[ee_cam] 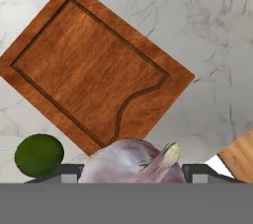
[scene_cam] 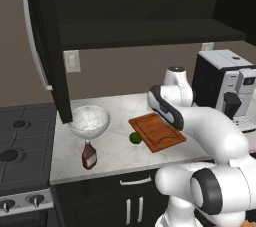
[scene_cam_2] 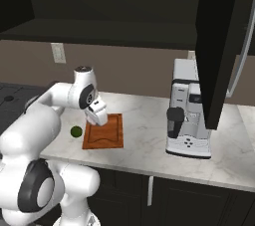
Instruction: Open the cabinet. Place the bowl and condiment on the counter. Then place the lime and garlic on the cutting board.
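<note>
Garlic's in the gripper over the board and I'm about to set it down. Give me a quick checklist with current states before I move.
1. Garlic held between the fingers: ok, the hand view shows it at the fingertips.
2. Gripper over the cutting board: ok in the right base view.
3. Board surface free: ok, nothing lies on it.
4. Lime on the board: not ok, it sits on the counter by the board's edge.
5. Bowl and condiment on the counter: ok.
6. Height of the garlic above the board: cannot tell.
</note>
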### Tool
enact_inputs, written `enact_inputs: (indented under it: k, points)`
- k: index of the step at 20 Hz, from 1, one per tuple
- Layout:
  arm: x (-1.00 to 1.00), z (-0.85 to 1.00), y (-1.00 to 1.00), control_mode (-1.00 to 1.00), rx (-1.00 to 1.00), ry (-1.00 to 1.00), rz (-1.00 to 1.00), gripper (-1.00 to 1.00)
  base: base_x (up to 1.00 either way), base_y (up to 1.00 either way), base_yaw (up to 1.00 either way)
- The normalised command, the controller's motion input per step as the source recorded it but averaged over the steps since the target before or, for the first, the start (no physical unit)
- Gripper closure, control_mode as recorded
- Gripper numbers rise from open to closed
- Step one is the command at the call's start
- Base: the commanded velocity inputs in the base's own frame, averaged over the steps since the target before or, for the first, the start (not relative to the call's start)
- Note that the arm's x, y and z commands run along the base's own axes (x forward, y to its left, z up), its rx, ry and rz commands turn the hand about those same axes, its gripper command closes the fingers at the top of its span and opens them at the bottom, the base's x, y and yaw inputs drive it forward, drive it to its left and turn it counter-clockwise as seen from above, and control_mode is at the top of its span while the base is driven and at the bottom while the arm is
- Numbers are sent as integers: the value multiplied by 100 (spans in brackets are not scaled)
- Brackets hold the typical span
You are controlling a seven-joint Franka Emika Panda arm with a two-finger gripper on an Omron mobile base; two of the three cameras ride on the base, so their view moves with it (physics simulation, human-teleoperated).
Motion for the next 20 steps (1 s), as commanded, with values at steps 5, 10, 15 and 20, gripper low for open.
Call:
enact_inputs:
  k: [5, 10, 15, 20]
  points:
    - [51, -22, 0, -100, 0, -3, 0, 100, 0, 0, 0]
    - [16, -32, -7, -100, 0, 12, 0, 100, 0, 0, 0]
    - [7, -32, -10, -100, 0, 16, 0, 100, 0, 0, 0]
    - [24, -22, -4, -100, 0, 9, 0, 100, 0, 0, 0]
